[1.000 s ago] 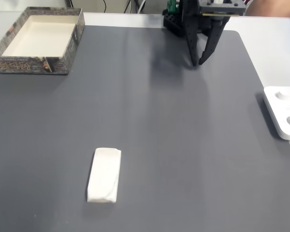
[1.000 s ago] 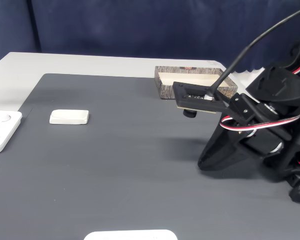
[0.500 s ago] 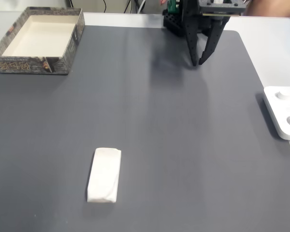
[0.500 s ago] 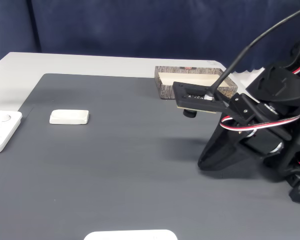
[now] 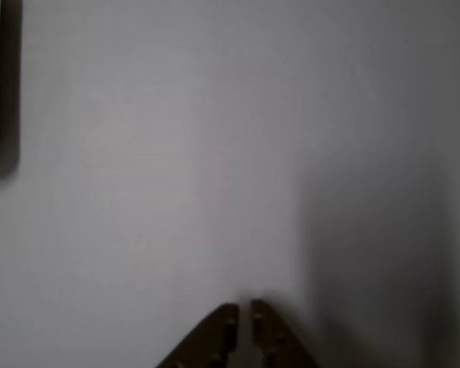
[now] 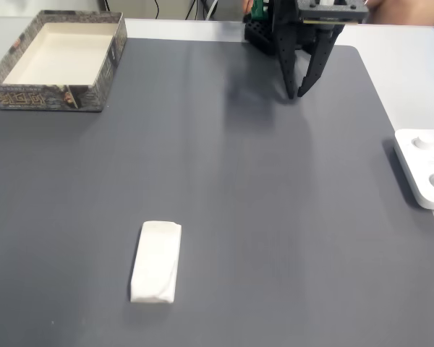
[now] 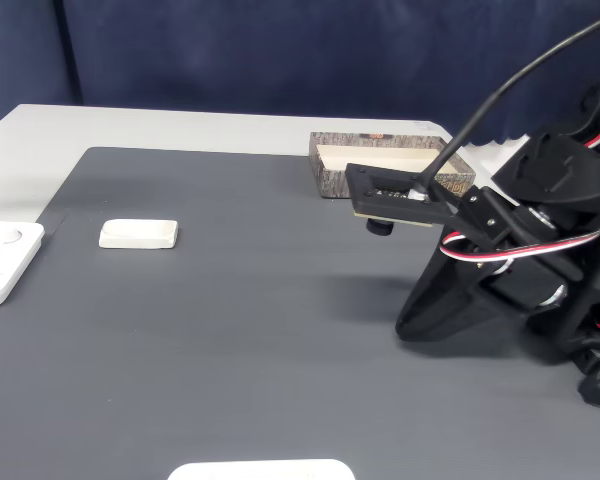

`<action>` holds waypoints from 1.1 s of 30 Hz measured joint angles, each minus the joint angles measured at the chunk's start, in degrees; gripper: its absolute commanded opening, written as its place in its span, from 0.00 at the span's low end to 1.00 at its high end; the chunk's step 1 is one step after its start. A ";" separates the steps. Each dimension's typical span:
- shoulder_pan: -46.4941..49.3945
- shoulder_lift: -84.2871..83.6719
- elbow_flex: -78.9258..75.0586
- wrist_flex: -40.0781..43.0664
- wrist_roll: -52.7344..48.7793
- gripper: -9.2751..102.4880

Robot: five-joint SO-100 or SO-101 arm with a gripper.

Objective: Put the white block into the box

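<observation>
Nearest the camera in a fixed view lies the white block [image 6: 156, 272], flat on the grey worktop [image 6: 239, 217], untouched. Well beyond the block, the tool [image 6: 296, 94] hangs tips-down, empty, its fingers nearly together (just a sliver of gap). Farthest from the block, at the mat's corner, sits the box [image 6: 58, 59], empty. Nothing done yet: reach, grasp, carry, drop all remain.

Blk arm [image 7: 540, 250], red/white cables.

The arm [image 7: 520, 250] hides part of the box [image 7: 330, 165]; the other view is blurred.
</observation>
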 measured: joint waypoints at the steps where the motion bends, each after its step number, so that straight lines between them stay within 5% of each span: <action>1: 0.00 0.00 0.00 0.00 0.00 0.07; 15: 2.11 -1.05 -0.70 -0.53 -2.55 0.07; 33: 15.47 -49.13 -38.41 -3.08 11.51 0.07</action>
